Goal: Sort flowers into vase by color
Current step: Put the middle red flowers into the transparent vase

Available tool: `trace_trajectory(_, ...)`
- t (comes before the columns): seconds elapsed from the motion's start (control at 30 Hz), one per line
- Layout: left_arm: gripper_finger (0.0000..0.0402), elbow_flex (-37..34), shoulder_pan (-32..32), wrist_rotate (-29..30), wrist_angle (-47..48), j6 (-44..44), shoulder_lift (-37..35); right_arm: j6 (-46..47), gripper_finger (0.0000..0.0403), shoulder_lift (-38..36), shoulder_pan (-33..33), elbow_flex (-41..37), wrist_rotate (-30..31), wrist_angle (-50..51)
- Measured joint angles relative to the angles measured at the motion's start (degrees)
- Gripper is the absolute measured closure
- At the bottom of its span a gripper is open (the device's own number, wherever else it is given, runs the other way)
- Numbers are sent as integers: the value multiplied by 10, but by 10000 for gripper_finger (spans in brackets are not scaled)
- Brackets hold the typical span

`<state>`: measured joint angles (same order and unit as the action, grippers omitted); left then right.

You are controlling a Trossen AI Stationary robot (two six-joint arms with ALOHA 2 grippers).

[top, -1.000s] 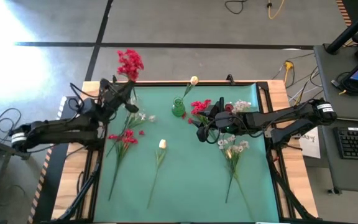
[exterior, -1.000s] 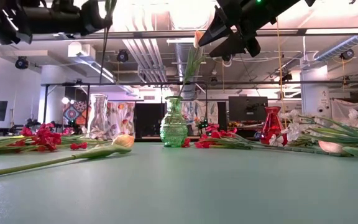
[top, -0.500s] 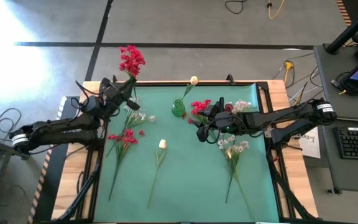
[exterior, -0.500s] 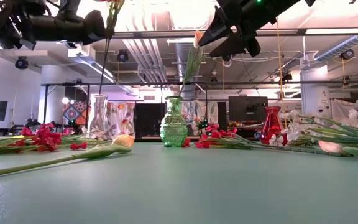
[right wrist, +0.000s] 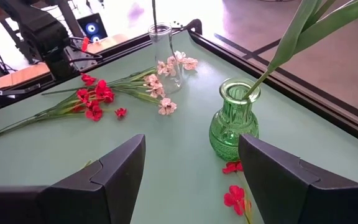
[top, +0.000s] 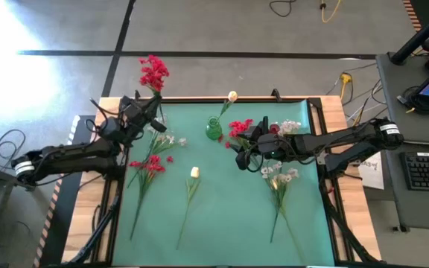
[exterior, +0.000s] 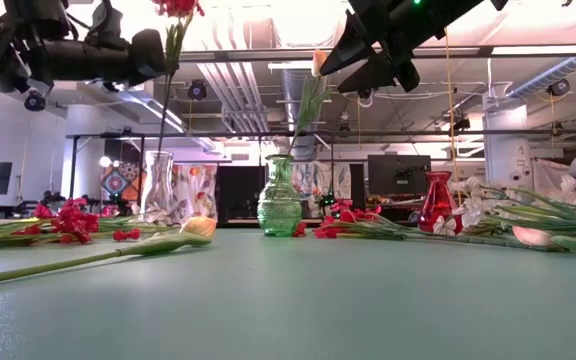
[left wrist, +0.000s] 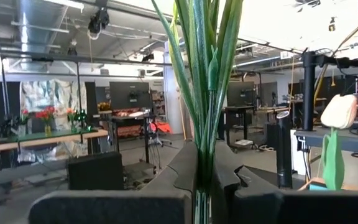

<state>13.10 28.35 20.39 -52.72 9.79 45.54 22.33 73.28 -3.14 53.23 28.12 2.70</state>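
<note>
1. A green mat covers the table, strewn with flowers.
2. The left gripper is clamped on a red flower stem above the clear vase; the red vase looks the better colour match.
3. The right gripper hovers with jaws apart near the green vase.

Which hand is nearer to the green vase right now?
Right. The right hand hangs open just beside the green vase, on its right-arm side. The left hand, shut on a red flower, is farther off, over the clear vase.
</note>
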Motion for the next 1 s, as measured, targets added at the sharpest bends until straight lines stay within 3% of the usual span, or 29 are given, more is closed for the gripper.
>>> trace_trajectory(0.27, 401, -28, 19, 2, -51, -27, 2, 1, 154, 0, 0, 0, 0, 0)
trace_trajectory(0.77, 401, -35, 37, 2, -64, -92, 18, -3, 154, 0, 0, 0, 0, 0)
trace_trajectory(1.0, 373, -35, 37, 2, -81, -78, 21, -4, 154, 0, 0, 0, 0, 0)
